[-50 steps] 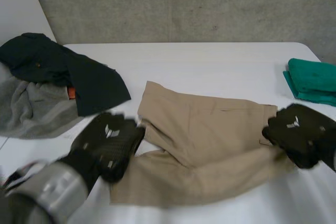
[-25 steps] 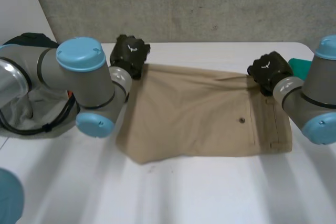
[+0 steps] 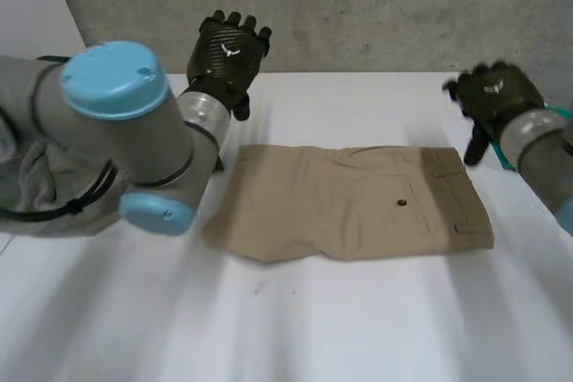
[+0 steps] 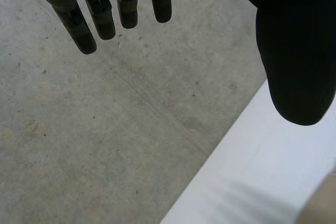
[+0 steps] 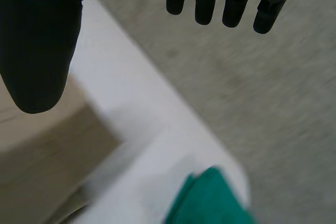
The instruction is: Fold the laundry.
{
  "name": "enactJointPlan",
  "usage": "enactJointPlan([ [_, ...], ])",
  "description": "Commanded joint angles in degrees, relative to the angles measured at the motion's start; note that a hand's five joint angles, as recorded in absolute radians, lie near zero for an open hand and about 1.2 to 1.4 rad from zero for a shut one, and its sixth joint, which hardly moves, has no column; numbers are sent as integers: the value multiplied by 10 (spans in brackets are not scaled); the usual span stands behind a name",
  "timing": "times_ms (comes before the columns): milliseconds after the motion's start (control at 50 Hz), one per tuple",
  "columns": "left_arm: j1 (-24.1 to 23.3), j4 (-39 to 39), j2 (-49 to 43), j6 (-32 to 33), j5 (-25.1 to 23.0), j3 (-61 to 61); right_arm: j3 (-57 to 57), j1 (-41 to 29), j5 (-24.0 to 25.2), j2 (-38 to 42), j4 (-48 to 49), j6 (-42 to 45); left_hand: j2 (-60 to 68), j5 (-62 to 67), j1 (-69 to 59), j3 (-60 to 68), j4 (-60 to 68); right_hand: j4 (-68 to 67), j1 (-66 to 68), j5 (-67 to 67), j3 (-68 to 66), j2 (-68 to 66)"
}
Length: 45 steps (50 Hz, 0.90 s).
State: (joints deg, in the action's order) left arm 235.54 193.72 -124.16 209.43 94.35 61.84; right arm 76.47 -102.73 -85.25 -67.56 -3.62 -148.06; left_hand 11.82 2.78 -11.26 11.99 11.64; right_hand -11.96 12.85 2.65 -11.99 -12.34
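Your left hand (image 3: 228, 51) and right hand (image 3: 492, 97) hover released beyond the khaki shorts (image 3: 349, 207); a low sweep could rumple the fold.

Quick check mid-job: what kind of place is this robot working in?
Probably a lab or test bench, not a home: a bare concrete wall behind a plain white table, with folded tan shorts laid on it.

The folded shorts (image 3: 349, 203) lie flat in the middle of the table (image 3: 358, 319). The left hand (image 3: 228, 51) hangs behind their left end and the right hand (image 3: 492, 96) behind their right end (both clear of the cloth). A folded cloth (image 5: 210, 200) lies to the shorts' right, a heap of clothes (image 3: 36, 190) to their left.
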Motion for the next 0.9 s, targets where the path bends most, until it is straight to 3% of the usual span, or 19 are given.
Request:
enactJointPlan([
  [20, -9, 0, 103, -66, -7, 154, 149, 62, 74, -49, -55, -19, -18, -28, 13, -20, -16, -102, 93, 95, -102, -98],
  [120, -9, 3, 131, -133, -35, 211, 240, 75, 131, -46, 47, -13, -18, -28, 13, -20, -16, -181, 173, 175, -181, -178],
  [180, -9, 3, 132, -150, -47, 222, 252, 78, 131, -42, 84, -10, -18, -28, 13, -20, -16, -180, 171, 173, -179, -176],
  [300, -5, 3, 130, -156, -54, 231, 237, 83, 130, 44, 135, -8, -18, -28, 13, -20, -16, -200, 191, 193, -199, -196],
  [340, -4, 4, 128, -156, -54, 232, 225, 82, 127, 52, 139, -7, -18, -28, 13, -20, -16, -381, 372, 374, -380, -377],
  [380, -3, 4, 127, -156, -53, 232, 219, 87, 117, 52, 143, -7, -18, -28, 13, -20, -16, -679, 670, 672, -679, -675],
  [520, -3, 3, 134, -156, -53, 241, 246, 117, 67, -13, 165, 28, -18, -28, 13, -20, -16, -680, 672, 674, -680, -677],
  [680, -3, 3, 168, -156, -51, 262, 245, 137, 59, -65, 158, 207, -18, -28, 13, -20, -16, -680, 672, 674, -680, -677],
  [780, -3, 5, 182, -156, -51, 275, 214, 13, 77, -78, 191, 240, -18, -28, 13, -20, -16, -680, 672, 674, -680, -677],
  [800, -3, 5, 182, -156, -50, 278, 207, -45, 93, -75, 214, 244, -18, -28, 13, -20, -16, -680, 672, 674, -680, -677],
  [860, -3, 5, 184, -156, -48, 280, 209, -117, 133, -64, 259, 248, -18, -28, 13, -20, -16, -680, 672, 674, -680, -677],
  [900, -3, 6, 186, -156, -45, 281, 216, -170, 187, -27, 295, 265, -18, -28, 13, -20, -16, -680, 672, 674, -680, -677],
])
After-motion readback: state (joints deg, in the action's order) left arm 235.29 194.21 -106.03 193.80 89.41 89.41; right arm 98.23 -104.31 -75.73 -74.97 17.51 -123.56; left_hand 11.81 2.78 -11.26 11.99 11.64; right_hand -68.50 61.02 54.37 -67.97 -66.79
